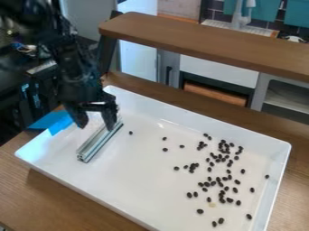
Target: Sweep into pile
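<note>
Small dark beans, loosely scattered on the floor of a white tray, mostly toward the right of the view, with a few outliers nearer its middle. A grooved metal bar lies aslant in the tray's left part. The end effector hangs by the bar's upper portion, its fingers apart. The tray rests on a wooden bench; blue material shows beside the tray's upper-left edge.

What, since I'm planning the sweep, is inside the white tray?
Many dark beans, mostly toward the picture's right, and a metal bar toward the left. The tray floor directly beneath it is covered.
</note>
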Robot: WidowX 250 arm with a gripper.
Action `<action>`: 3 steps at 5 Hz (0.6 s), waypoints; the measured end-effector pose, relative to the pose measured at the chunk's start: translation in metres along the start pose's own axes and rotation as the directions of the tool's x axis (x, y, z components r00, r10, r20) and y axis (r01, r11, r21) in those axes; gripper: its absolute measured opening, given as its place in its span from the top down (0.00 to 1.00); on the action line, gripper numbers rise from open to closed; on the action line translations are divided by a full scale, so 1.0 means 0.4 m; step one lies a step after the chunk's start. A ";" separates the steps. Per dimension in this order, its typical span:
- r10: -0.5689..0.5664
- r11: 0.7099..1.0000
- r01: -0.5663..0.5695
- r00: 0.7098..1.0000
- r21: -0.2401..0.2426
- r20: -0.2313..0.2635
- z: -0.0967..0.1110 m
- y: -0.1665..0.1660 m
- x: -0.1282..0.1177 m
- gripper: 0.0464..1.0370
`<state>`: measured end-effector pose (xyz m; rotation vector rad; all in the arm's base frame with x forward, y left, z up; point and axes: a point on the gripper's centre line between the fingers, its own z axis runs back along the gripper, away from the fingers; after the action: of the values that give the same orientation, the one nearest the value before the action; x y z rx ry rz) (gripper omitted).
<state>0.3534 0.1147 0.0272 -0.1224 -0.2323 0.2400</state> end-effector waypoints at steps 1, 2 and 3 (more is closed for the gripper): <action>0.007 1.000 -0.006 1.000 0.022 -0.020 -0.034 0.002 -0.007 0.04; 0.016 0.999 -0.015 1.000 0.036 -0.012 -0.044 0.000 -0.004 0.04; 0.031 0.998 -0.029 0.999 0.050 -0.026 -0.065 0.007 -0.011 0.07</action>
<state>0.3549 0.1140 0.0007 -0.0797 -0.1982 0.2737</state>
